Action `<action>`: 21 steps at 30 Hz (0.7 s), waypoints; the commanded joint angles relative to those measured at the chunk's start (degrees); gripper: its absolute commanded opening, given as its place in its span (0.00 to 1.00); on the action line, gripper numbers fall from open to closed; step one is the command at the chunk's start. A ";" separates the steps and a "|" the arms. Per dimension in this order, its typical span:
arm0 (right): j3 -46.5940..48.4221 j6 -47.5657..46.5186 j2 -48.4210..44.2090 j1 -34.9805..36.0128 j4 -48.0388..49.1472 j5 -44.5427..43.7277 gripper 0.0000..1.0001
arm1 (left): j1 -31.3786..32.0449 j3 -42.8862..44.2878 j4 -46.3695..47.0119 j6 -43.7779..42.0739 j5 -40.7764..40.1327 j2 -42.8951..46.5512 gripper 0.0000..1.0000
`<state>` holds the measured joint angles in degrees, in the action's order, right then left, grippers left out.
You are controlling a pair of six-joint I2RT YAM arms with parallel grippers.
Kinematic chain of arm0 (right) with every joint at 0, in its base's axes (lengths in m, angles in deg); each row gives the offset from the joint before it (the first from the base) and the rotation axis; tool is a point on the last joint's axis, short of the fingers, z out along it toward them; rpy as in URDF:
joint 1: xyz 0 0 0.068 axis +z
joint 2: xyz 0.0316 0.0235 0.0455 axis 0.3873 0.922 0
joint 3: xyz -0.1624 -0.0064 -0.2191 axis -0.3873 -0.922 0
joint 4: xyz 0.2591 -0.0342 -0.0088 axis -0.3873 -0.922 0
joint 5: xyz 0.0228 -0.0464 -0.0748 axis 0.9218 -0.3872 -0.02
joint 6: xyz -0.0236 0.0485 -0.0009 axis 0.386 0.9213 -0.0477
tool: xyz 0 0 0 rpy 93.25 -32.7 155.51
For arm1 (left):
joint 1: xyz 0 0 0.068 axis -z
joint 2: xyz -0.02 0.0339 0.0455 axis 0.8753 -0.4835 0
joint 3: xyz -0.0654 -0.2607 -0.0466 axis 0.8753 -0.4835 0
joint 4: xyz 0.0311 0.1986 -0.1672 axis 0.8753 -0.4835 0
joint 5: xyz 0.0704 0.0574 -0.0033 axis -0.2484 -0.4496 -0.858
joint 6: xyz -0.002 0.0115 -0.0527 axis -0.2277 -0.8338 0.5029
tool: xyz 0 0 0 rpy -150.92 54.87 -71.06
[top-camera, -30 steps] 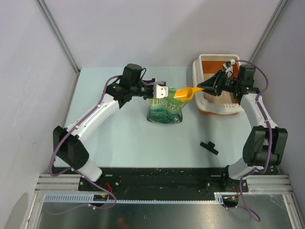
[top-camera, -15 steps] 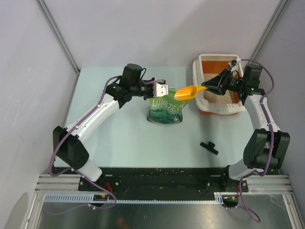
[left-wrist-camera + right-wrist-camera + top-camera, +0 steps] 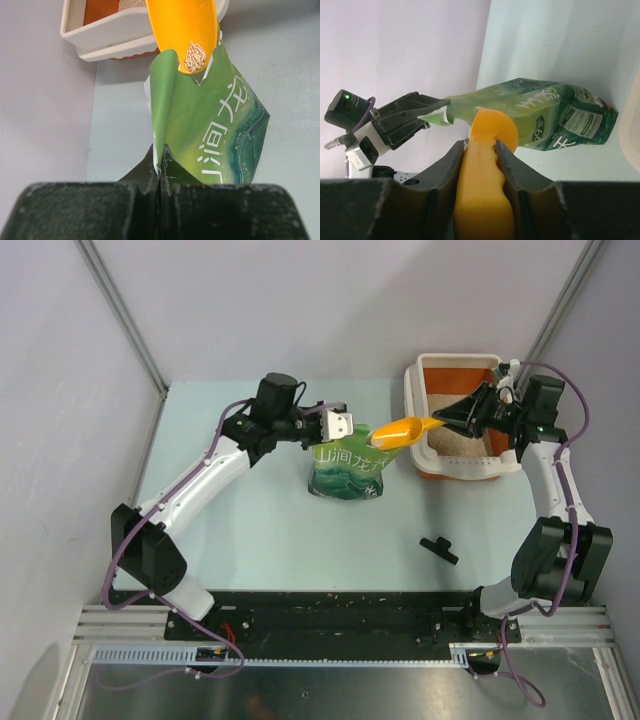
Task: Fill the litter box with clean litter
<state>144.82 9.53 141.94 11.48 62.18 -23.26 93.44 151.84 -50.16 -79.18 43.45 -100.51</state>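
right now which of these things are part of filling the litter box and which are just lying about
In the job:
- litter box
- clean litter, some of it in the scoop
- yellow scoop, held by the right gripper
- green bag, its edge pinched by the left gripper

Lying about:
- small black part on the table, touching nothing else

- litter box [image 3: 413,392]: rectangular tray with orange base and walls and a wide white rim; flat and upright on the surface [image 3: 250,520], near the right side of the green bag [image 3: 345,472], not touching it.
- clean litter [image 3: 458,440]: pale beige granules, spread over most of the box floor; the orange at the far end is the inner wall.
- a small heap of short pale pellets also on the yellow scoop [image 3: 182,25], just above the bag's open top.
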 commanded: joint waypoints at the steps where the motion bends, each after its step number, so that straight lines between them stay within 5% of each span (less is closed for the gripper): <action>1: 0.68 -3.86 -3.84 0.85 -1.11 -3.63 0.00 | -0.46 4.99 7.17 1.75 1.19 3.42 0.00; 10: 1.03 -7.45 -3.84 1.29 -5.33 -7.40 0.00 | 0.34 4.56 7.26 2.71 1.45 4.04 0.00; 16: 8.92 -25.87 -5.16 9.10 -18.24 -21.18 0.00 | 1.30 4.91 7.17 4.64 2.51 4.30 0.00; 21: 15.00 -34.35 -4.11 18.68 -24.57 -41.04 0.00 | 1.65 4.73 7.43 9.39 4.26 4.74 0.00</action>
<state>154.39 -11.84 138.29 24.39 45.27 -44.41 94.43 152.02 -50.16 -74.46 43.45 -100.51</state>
